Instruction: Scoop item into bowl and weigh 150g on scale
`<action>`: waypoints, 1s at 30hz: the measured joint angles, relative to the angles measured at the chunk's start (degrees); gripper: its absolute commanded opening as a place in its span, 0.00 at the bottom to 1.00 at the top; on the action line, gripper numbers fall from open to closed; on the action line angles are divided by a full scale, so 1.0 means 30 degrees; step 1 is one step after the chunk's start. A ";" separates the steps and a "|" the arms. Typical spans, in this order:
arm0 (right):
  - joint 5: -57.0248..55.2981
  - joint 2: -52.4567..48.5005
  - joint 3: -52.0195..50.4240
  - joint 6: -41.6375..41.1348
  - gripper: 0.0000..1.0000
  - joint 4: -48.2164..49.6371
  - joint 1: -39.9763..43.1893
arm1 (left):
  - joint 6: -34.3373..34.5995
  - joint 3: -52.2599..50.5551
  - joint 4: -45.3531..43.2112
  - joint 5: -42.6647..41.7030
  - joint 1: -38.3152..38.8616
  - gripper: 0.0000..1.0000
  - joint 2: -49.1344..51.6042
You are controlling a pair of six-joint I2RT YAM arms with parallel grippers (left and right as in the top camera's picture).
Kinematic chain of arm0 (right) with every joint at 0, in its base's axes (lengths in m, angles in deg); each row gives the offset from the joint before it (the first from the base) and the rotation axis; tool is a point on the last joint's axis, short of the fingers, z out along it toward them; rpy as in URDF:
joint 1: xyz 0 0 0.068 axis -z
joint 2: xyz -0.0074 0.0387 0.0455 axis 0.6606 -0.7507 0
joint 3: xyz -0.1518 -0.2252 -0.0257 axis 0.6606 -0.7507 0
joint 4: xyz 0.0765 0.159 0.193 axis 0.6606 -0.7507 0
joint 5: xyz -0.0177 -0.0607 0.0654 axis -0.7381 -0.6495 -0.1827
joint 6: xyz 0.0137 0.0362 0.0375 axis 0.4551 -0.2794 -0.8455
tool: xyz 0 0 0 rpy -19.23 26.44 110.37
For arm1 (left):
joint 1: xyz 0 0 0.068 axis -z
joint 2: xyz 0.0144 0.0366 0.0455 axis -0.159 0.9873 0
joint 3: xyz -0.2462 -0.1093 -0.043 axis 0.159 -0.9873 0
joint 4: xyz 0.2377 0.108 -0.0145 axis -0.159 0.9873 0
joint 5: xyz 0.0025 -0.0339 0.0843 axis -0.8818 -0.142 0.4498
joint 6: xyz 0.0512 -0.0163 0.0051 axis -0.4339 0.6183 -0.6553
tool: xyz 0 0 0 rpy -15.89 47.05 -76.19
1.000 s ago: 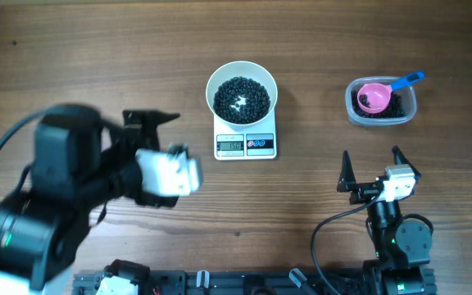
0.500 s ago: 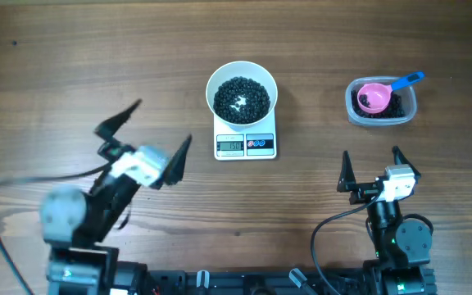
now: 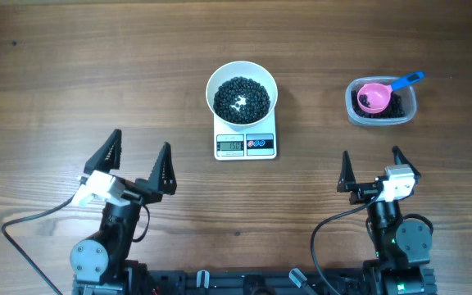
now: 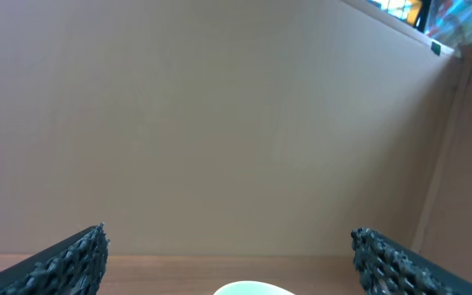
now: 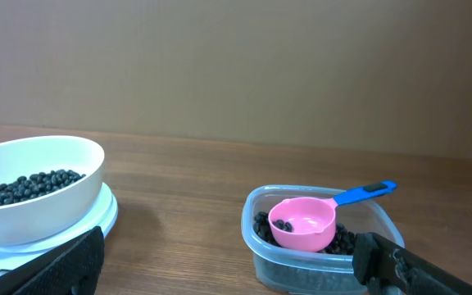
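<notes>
The white bowl [image 3: 212, 88] stands on the white scale [image 3: 256, 153] at the table's middle, holding a heap of black beans, the item [image 3: 241, 100]. More beans lie in a clear tub [image 3: 408, 115] at the right, under a pink scoop [image 3: 374, 97] with a blue handle. My left gripper [image 3: 142, 139] is open and empty at the near left, well short of the scale. My right gripper [image 3: 370, 152] is open and empty, below the tub. The right wrist view shows the bowl [image 5: 52, 209], the tub [image 5: 318, 260] and the scoop [image 5: 303, 223] ahead. The left wrist view catches only the bowl's rim [image 4: 252, 288].
The scale's grey display [image 3: 231, 146] faces the near edge. Cables loop from both arm bases along the near edge. A plain wall rises behind the table's far edge.
My left arm has swung back from beside the scale to the near left, its gripper still open. The right arm, bowl and scoop have not moved.
</notes>
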 measured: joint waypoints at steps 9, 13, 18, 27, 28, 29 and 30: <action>0.0000 0.0000 0.0000 0.0000 1.00 0.0000 0.0000 | 0.0291 -0.1515 0.1239 0.0940 0.0000 1.00 -0.3978; 0.0000 0.0000 0.0000 0.0000 1.00 0.0000 0.0000 | 0.0969 -0.1632 0.1865 0.1923 0.0000 1.00 -0.4211; 0.0000 0.0000 0.0000 0.0000 1.00 0.0000 0.0000 | 0.1945 -0.1683 0.5668 0.3672 0.0000 1.00 -0.4233; 0.0000 0.0000 0.0000 0.0000 1.00 0.0007 0.0000 | 0.2215 -0.1770 1.0724 0.4452 -0.0015 1.00 -0.4204; 0.0000 0.0000 0.0000 0.0000 1.00 0.0000 0.0000 | 0.2215 -0.1770 1.0724 0.4466 -0.0015 1.00 -0.4226; 0.0000 0.0000 0.0000 0.0000 1.00 0.0000 0.0000 | 0.2215 -0.1770 1.0732 0.4466 -0.0022 1.00 -0.4226; 0.0000 0.0000 0.0000 0.0000 1.00 0.0000 0.0000 | 0.2215 -0.1770 1.0732 0.4459 -0.0015 1.00 -0.4226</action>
